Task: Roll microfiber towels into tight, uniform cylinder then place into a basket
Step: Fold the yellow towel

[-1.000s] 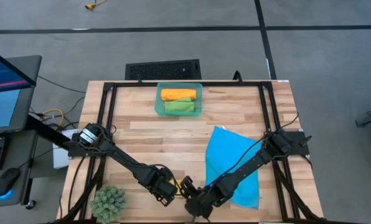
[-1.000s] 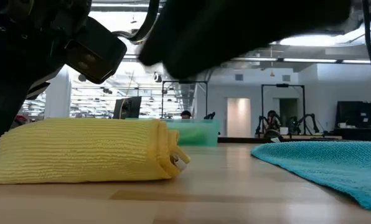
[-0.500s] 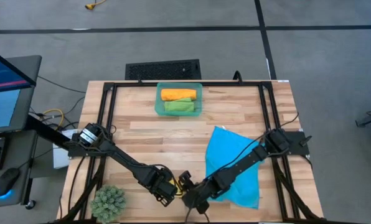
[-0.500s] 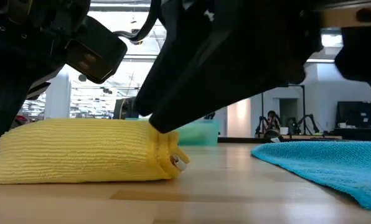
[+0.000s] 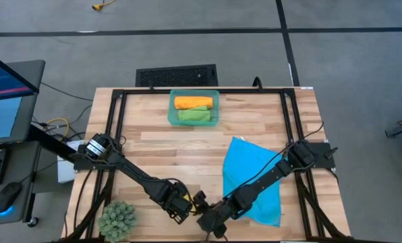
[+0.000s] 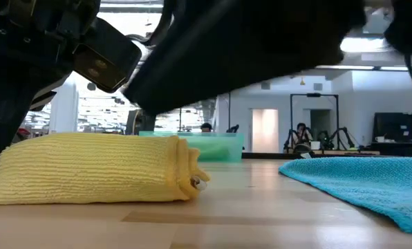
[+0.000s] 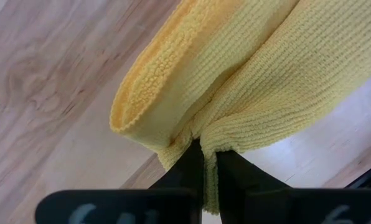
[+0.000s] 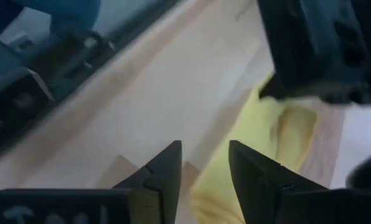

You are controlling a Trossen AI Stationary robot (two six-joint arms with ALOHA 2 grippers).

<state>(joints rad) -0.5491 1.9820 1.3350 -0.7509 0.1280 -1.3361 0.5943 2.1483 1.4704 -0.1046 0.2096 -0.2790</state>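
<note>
Yellow towel (image 6: 95, 168) at near edge, pinched by left gripper (image 7: 204, 163); right gripper (image 8: 204, 165) parted above; bare wood beyond.

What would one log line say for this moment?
left gripper: shut on yellow towel | right gripper: open beside it | basket: holds orange, green rolls

Both arms reach low toward the bench's (image 5: 160, 145) near edge, wrists almost meeting. The left gripper (image 7: 204, 163) is pinched tight on the yellow towel (image 7: 248, 81). The right gripper (image 8: 204, 171) hangs beside it, fingers (image 8: 164, 177) parted, holding nothing.
</note>
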